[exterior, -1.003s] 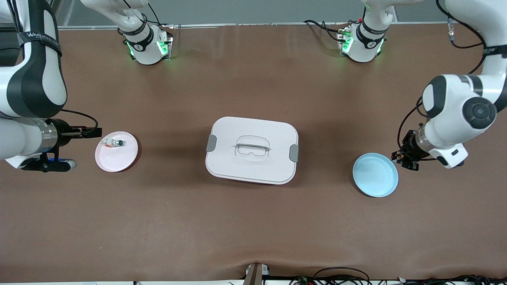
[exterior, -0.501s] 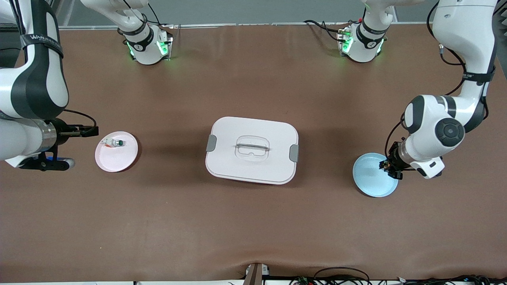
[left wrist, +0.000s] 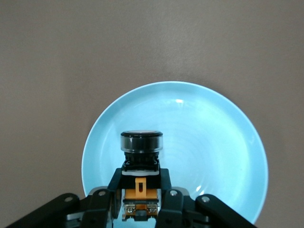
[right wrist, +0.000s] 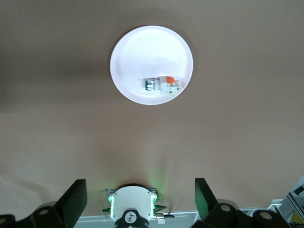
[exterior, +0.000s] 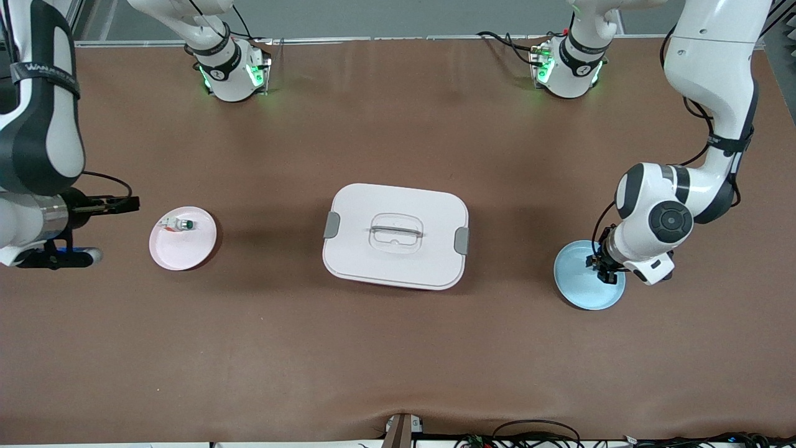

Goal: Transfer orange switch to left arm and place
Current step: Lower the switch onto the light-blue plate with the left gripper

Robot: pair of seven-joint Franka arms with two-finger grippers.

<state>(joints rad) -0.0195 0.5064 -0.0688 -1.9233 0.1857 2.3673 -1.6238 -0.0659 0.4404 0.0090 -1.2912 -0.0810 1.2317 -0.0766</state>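
The orange switch (left wrist: 140,164), a small black push-button with an orange-marked body, sits between the fingers of my left gripper (left wrist: 140,192), which is shut on it. It hangs over the light blue plate (left wrist: 213,142), cap pointing toward the plate's middle. In the front view the left gripper (exterior: 604,269) is over that blue plate (exterior: 575,286), at the left arm's end of the table. The white lidded box (exterior: 396,235) stands at the table's middle. My right gripper (exterior: 124,204) is open and holds nothing, hanging beside the pink plate (exterior: 186,252).
On the pink plate (right wrist: 137,52) lies a small white switch with a green cap (right wrist: 164,84). That white switch (exterior: 179,224) is at the right arm's end of the table. Both arm bases (exterior: 231,71) stand along the table edge farthest from the front camera.
The left arm has come down, carrying the orange switch closer to the blue plate. The right gripper has drawn back a little from the pink plate.
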